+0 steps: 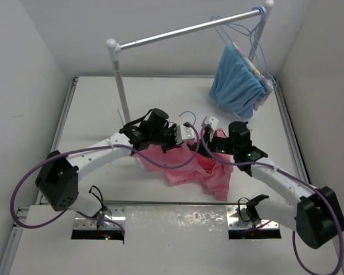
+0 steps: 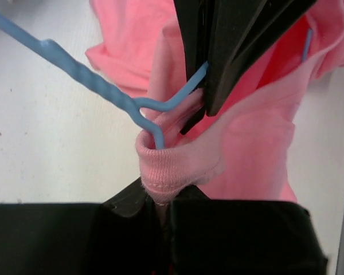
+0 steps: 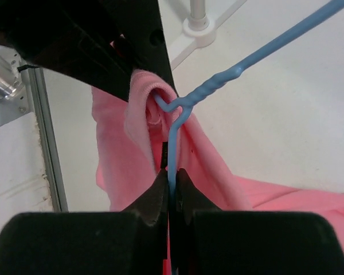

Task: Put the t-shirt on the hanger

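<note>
close in, the left wrist view shows the left gripper (image 2: 160, 197) clenched on the ribbed collar of the soft salmon-pink cotton t-shirt (image 2: 246, 149). the thin light-blue wire hanger (image 2: 86, 77) dips into that collar fold, its twisted neck slanting up to the left. only the right wrist view shows the right gripper (image 3: 171, 180) head-on, pinched tight on one wire of the hanger just below the twist. the top view hides both grips but gives the layout. the two grippers meet over the middle of the white bench (image 1: 92, 109), with the t-shirt heaped beneath and between them and the hanger's hook poking up behind. farthest back, a light-blue garment (image 1: 235, 80) hangs from a long silver rail (image 1: 183, 31) on white posts (image 1: 119, 86).
</note>
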Robot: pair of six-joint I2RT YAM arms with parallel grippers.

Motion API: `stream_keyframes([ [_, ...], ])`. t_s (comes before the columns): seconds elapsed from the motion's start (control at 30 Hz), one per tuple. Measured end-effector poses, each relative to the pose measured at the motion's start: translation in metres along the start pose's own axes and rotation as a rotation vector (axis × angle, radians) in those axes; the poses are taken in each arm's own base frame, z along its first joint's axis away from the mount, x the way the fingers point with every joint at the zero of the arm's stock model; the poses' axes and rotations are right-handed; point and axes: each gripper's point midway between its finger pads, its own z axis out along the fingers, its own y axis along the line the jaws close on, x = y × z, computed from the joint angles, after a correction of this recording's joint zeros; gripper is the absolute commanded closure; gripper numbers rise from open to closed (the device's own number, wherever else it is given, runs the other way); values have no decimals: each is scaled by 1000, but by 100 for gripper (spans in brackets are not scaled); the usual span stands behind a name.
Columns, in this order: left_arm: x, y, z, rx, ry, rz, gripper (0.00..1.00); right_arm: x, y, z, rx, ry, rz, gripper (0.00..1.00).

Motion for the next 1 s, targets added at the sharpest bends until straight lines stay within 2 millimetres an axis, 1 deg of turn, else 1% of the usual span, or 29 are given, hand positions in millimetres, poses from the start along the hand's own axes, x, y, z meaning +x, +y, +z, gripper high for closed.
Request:
stream_keyframes([
  [0.13, -14, -3, -8, 32, -46, 18, 100, -14, 0, -16, 58, -28, -75, 100],
  [0.23, -19, -2, -15, 40, -67, 22, 97, -22, -2, -28, 113, -42, -116, 100],
  [0.3, -19, -2, -18, 43, -70, 24, 90, -25, -3, -34, 143, -45, -134, 100],
  [0.33, -16, -1, -22, 40, -60, 21, 84, -25, -5, -38, 164, -40, -138, 100],
  [0.37, -10, 3, -27, 29, -43, 10, 81, -22, -8, -42, 191, -25, -133, 100],
  [0.4, -6, 7, -32, 17, -31, 3, 69, -19, -11, -44, 208, -9, -126, 100],
  [0.5, 3, 20, -48, -22, -15, -18, 54, -12, -16, -50, 243, 41, -106, 100],
  [0.6, 5, 28, -63, -58, -19, -28, 48, -13, -19, -54, 266, 69, -105, 100],
  [0.73, -3, 28, -78, -81, -41, -29, 47, -16, -24, -59, 302, 88, -109, 100],
  [0.83, -4, 31, -87, -120, -34, -28, 47, -13, -25, -62, 313, 108, -104, 100],
  [0.9, 3, 41, -91, -194, -13, -27, 47, -13, -24, -64, 313, 121, -99, 100],
  [1.0, 25, 52, -85, -269, 56, -41, 49, -21, -21, -68, 313, 123, -106, 100],
])
